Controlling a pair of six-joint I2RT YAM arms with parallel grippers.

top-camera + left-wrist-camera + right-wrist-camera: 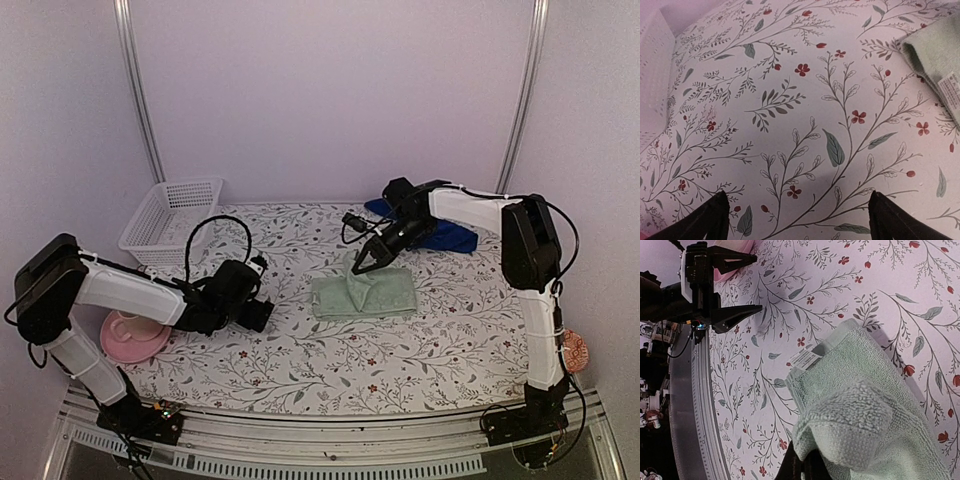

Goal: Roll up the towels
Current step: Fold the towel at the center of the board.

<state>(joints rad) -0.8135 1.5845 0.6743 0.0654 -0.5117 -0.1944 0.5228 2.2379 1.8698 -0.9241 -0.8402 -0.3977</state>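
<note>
The pale sage-green towel (366,295) lies folded on the floral cloth at table centre. My right gripper (361,267) is shut on its far edge and holds that edge lifted and curled over the rest; the towel takes up the lower middle of the right wrist view (865,415) with its white label (804,358) showing. The royal-blue towel (445,236) lies bunched at the back right, behind the right arm. My left gripper (262,312) is open and empty, low over the cloth left of the green towel, whose corner shows in the left wrist view (935,55).
A white mesh basket (170,217) stands at the back left. A pink plate (133,337) with a small cup sits at the left, under the left arm. The table's metal front rail (330,460) runs along the near edge.
</note>
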